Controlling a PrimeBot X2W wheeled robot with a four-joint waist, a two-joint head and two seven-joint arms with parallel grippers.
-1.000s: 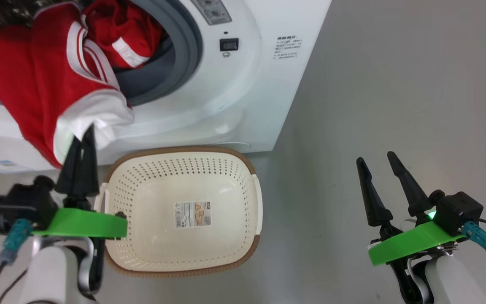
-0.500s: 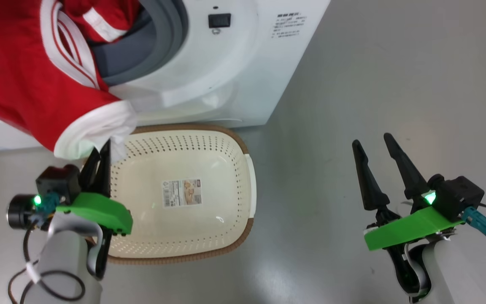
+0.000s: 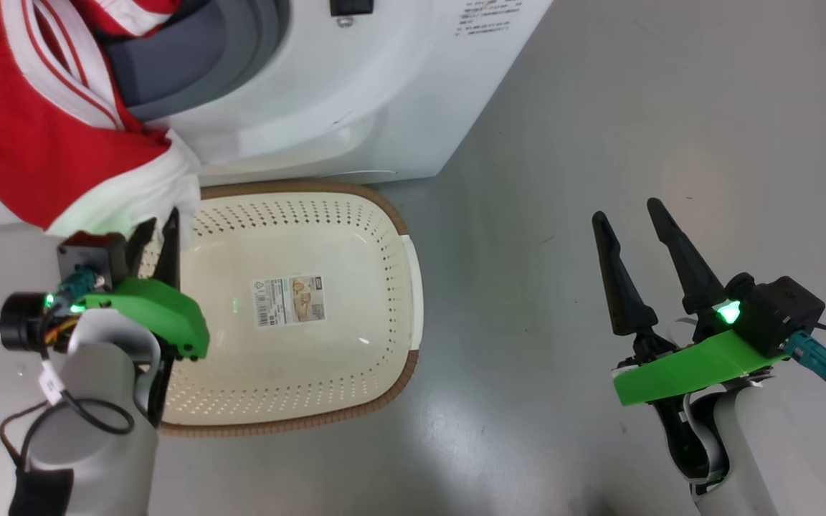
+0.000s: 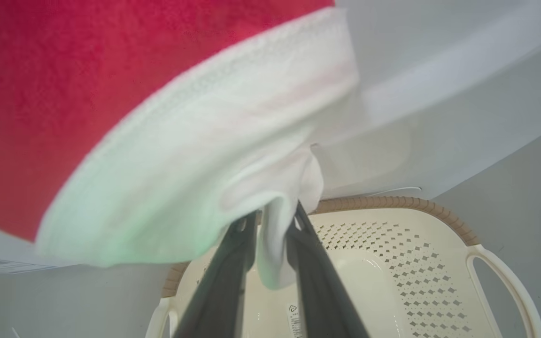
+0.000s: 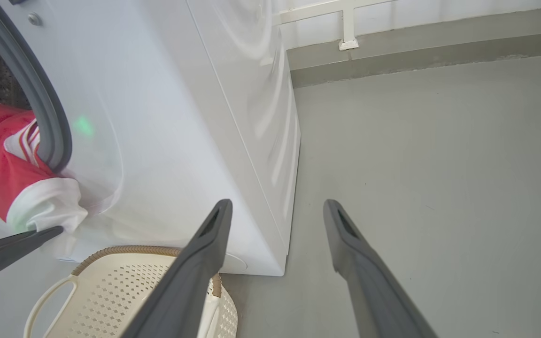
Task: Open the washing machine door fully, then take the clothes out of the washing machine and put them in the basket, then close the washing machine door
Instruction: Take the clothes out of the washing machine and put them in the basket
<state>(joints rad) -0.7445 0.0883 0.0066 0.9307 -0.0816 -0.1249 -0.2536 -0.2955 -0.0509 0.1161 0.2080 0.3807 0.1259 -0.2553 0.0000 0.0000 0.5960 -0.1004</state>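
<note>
The red clothes (image 3: 33, 129) with a white hem hang out of the washing machine (image 3: 355, 107) past its grey gasket, down toward the basket (image 3: 407, 287). My left gripper (image 3: 160, 222) is at the basket's far left corner. Its fingers stand a little apart, and the white hem (image 4: 233, 155) still lies between them in the left wrist view (image 4: 274, 216). My right gripper (image 3: 625, 209) is open and holds nothing. It hovers over the floor to the right of the basket, and the right wrist view shows its fingers spread (image 5: 277, 203). The washing machine door is out of view.
The cream basket stands on the grey floor (image 3: 635, 107) against the machine's front, with only a sticker (image 3: 290, 301) on its bottom. A low wall ledge (image 5: 416, 51) runs behind the machine (image 5: 181, 117).
The head camera has tilted down, so the picture has shifted up. My left gripper pulled the white hem down to the basket's corner, and its shut fingers have now parted. The right gripper has stayed open.
</note>
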